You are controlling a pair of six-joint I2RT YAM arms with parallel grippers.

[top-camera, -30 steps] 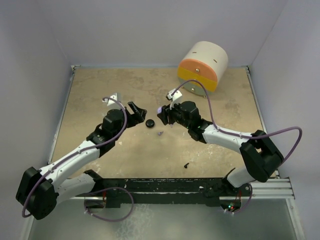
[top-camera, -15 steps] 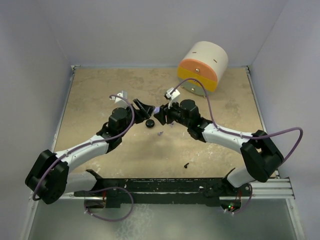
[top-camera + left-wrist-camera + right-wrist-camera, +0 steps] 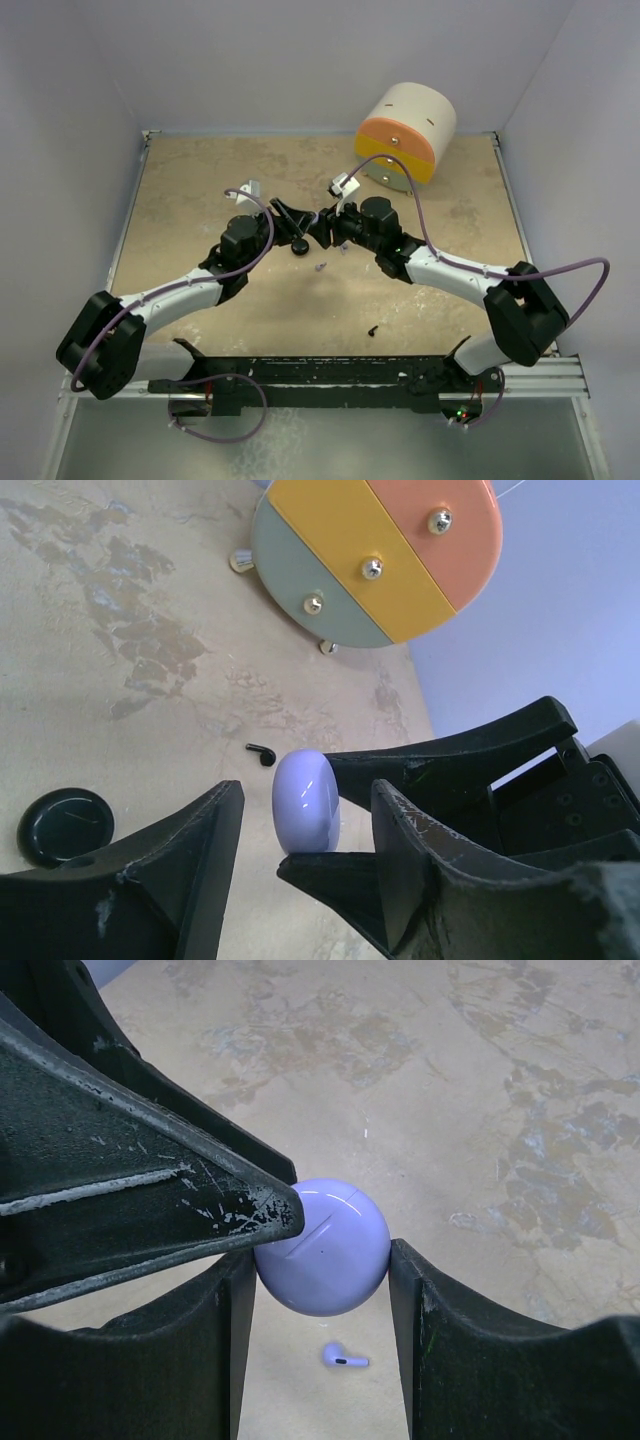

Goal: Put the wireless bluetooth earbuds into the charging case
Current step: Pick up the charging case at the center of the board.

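Between the fingers of my right hand point(image 3: 318, 1260) sits the clamped case point(image 3: 325, 1245); my left hand point(image 3: 310, 795) straddles it, half-wide. Beneath, two lilac buds lie on the worktop point(image 3: 500, 1080), black bud point(image 3: 262, 750) beyond. I'd seat fingertips squarely on the lid seam first.

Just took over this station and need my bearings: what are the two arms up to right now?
The right gripper holds the lilac charging case off the table, its jaws shut on it. The left gripper has its jaws open on either side of the same case, not yet clamped. Three earbuds lie loose on the table: two lilac earbuds near the case, the black earbud nearer the arm bases.
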